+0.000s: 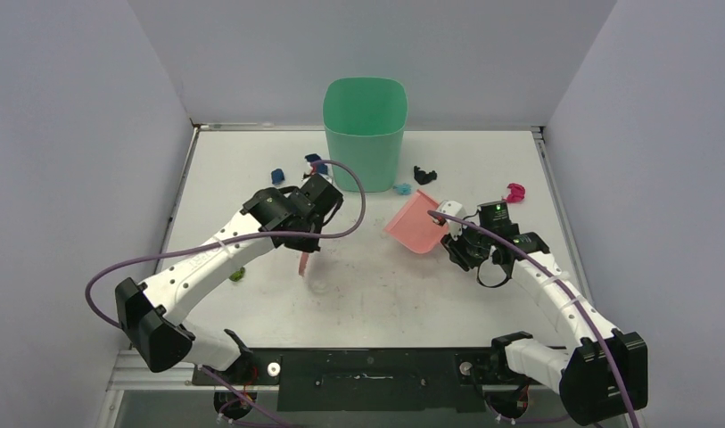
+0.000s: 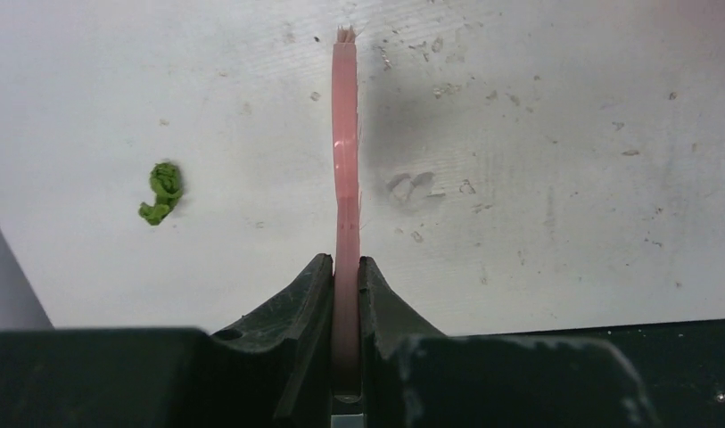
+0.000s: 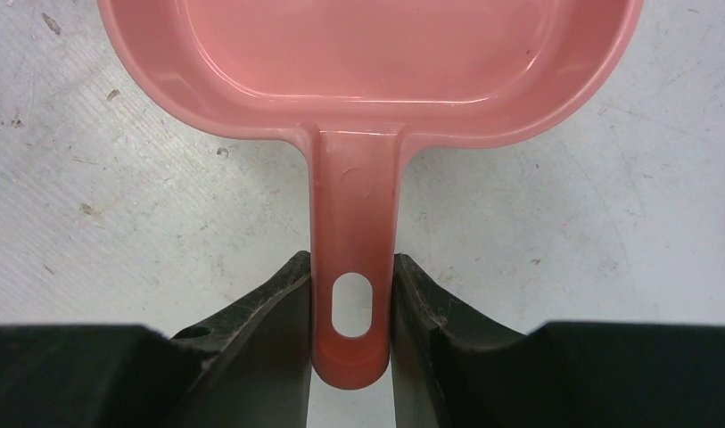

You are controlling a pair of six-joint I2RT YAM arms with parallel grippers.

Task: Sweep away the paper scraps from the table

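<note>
My left gripper [image 1: 310, 234] [image 2: 345, 264] is shut on the thin pink hand brush [image 2: 344, 152], which hangs above the table [image 1: 367, 299] near its middle [image 1: 303, 263]. A green paper scrap [image 2: 162, 192] [image 1: 238, 275] lies left of the brush. My right gripper [image 1: 455, 234] [image 3: 351, 267] is shut on the handle of the pink dustpan [image 3: 367, 62] [image 1: 414, 223], right of centre. More scraps lie further back: dark blue [image 1: 276, 175], light blue [image 1: 402, 189], black [image 1: 424, 175] and magenta [image 1: 515, 192].
A tall green bin [image 1: 365, 134] stands at the back centre of the table, between the scraps. Grey walls close in the left, back and right sides. The arm bases sit on a black rail [image 1: 367, 370] at the near edge.
</note>
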